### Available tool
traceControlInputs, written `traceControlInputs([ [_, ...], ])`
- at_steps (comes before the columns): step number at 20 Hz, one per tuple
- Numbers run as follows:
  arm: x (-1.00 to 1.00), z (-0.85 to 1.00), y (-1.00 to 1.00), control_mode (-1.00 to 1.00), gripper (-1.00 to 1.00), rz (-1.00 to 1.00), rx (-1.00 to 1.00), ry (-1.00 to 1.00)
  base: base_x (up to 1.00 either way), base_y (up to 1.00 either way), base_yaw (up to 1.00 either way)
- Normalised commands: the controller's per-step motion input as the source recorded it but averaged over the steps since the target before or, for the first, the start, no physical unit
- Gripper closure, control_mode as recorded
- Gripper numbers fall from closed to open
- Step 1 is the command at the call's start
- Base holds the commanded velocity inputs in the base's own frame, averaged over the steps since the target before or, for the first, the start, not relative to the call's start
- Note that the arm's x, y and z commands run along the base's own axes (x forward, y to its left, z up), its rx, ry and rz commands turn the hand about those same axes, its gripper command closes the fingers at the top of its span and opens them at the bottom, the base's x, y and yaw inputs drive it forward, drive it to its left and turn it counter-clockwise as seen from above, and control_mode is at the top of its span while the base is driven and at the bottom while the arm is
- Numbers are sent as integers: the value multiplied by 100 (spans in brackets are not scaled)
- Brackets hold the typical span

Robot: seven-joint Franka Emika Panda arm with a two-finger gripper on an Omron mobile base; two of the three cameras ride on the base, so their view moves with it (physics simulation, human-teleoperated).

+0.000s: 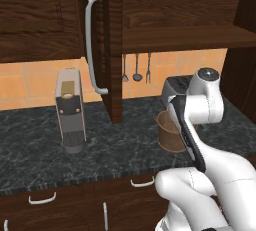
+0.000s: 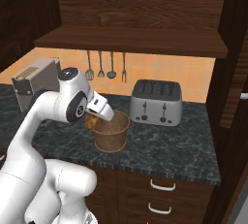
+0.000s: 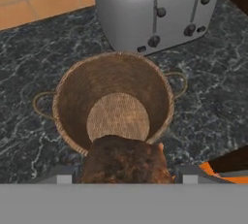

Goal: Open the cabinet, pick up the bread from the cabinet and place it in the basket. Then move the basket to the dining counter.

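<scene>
Claw [image 3: 125, 178] part-open, jaws clamped on the bread [image 3: 127, 162], held over the near rim of the basket [image 3: 114, 104]. Basket interior bare, directly beneath. Silver toaster [image 3: 155, 9] just beyond the basket. Coffee machine [image 1: 69, 110] well off to the left. Cabinet [image 1: 112, 45] door stands open above.

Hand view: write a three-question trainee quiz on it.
1. True or false: the round brown woven basket already contains the dark brown bread loaf.
2. What stands behind the basket? A) silver four-slot toaster B) kettle C) sink
3. Fill in: the basket sits on the black speckled marble ____.

Key: 1 false, the loaf is gripped between the jaws above the basket's near rim, and the basket's bottom is bare; 2 A; 3 worktop.
</scene>
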Motion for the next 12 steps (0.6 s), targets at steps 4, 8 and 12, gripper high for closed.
traceControlInputs([
  [4, 20, -30, 0, -100, 100, 2, 7, 6, 0, 0, 0],
  [8, 15, -47, 0, -100, 100, 2, 3, 5, 0, 0, 0],
  [12, 10, -48, 0, -100, 100, 4, 0, 0, 0, 0, 0],
])
